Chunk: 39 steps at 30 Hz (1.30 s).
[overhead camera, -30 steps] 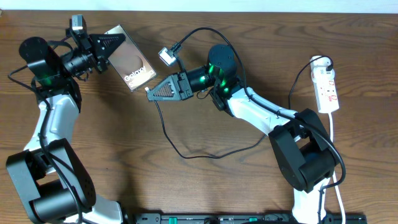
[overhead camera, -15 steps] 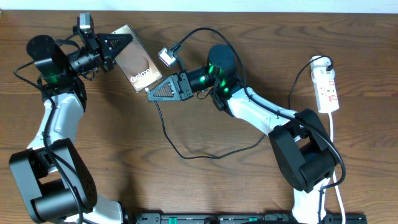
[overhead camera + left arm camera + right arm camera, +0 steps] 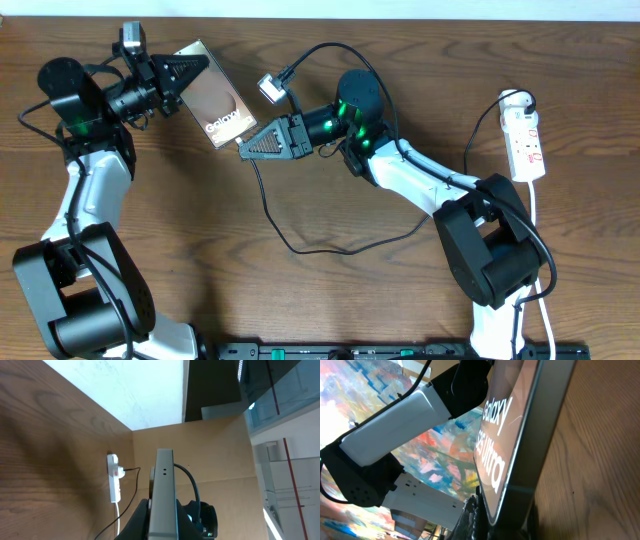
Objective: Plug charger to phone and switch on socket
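Note:
My left gripper (image 3: 186, 71) is shut on the upper end of the bronze phone (image 3: 213, 96) and holds it tilted at the far left. In the left wrist view the phone's edge (image 3: 164, 495) stands between my fingers (image 3: 163, 527). My right gripper (image 3: 245, 149) is shut on the charger, its tips at the phone's lower end. The thin black cable (image 3: 272, 222) loops across the table towards the white socket (image 3: 525, 133) at the right edge. The right wrist view shows the "Galaxy Ultra" lettering (image 3: 496, 445) close above my jaws (image 3: 506, 527); the plug tip is hidden.
The socket also shows in the left wrist view (image 3: 114, 478), with a white lead running off it. The right arm's wrist camera (image 3: 269, 88) with its thicker black cable sits just right of the phone. The left arm's white link (image 3: 405, 420) fills the left of the right wrist view.
My left gripper has moved the phone a little to the right. My right gripper has edged slightly right, still at the phone's lower end.

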Tool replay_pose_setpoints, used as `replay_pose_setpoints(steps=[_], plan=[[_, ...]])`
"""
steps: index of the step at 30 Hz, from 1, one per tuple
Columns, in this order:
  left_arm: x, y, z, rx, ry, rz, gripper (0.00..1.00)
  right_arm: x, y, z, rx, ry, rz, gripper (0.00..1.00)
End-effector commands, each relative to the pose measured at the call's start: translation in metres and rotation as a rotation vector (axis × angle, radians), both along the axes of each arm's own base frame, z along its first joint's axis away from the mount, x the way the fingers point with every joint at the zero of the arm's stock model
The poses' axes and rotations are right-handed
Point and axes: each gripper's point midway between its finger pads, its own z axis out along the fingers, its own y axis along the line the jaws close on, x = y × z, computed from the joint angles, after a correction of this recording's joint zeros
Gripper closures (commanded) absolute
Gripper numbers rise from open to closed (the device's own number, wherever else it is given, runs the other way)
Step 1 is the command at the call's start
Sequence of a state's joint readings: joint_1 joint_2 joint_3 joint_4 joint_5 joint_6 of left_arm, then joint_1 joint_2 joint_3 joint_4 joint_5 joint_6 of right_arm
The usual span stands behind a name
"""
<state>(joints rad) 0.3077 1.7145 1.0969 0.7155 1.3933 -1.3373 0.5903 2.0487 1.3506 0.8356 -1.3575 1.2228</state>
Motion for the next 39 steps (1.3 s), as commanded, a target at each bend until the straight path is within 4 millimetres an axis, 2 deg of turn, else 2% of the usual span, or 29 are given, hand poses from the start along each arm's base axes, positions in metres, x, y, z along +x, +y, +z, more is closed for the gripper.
replay_pose_setpoints(steps=[1,19,39], plan=[[-0.0041,-0.0006,0.0048,0.006,-0.018,-0.024,0.92,0.0046,-0.0013,0.0038,0.012,-0.019,-0.015,0.99],[-0.0052,-0.0012,0.0048,0.003,-0.012,-0.031,0.92,0.0128,-0.0078,0.0011,0.007,-0.023,-0.034,0.99],[-0.0033,-0.0099,0.0049,0.002,-0.013,-0.036,0.93,0.0087,-0.0005,0.0015,0.01,-0.022,-0.037,0.99]])
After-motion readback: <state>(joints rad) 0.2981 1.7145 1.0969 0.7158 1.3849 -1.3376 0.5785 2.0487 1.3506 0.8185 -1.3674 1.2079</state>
